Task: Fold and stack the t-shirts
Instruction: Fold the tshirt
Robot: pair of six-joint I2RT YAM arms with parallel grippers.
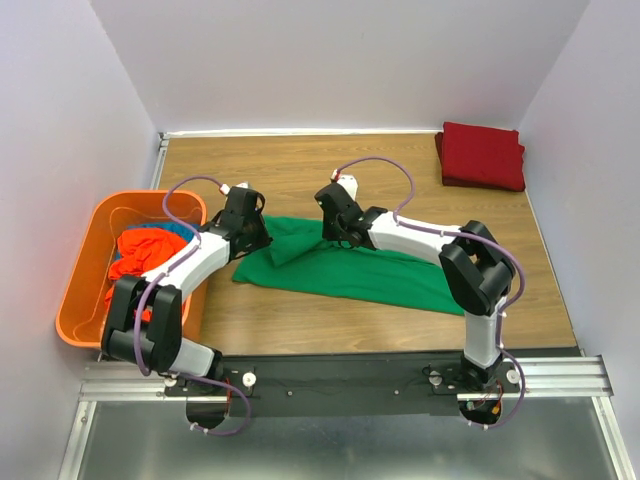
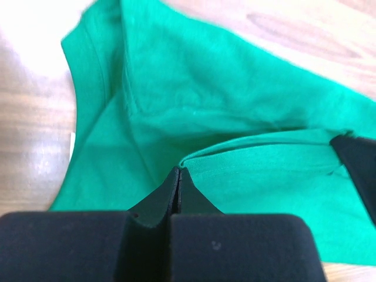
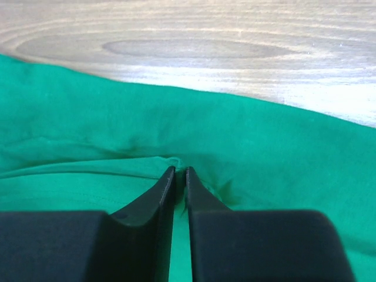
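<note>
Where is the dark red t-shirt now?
In the top view, the dark red t-shirt lies folded on the table, far right corner, apart from the green t-shirt.

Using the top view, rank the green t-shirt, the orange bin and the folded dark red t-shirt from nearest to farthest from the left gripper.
1. green t-shirt: pinched by the left gripper itself, mid-table.
2. orange bin: just to the gripper's left, at the table's left edge.
3. dark red t-shirt: folded in the far back-right corner.
</note>
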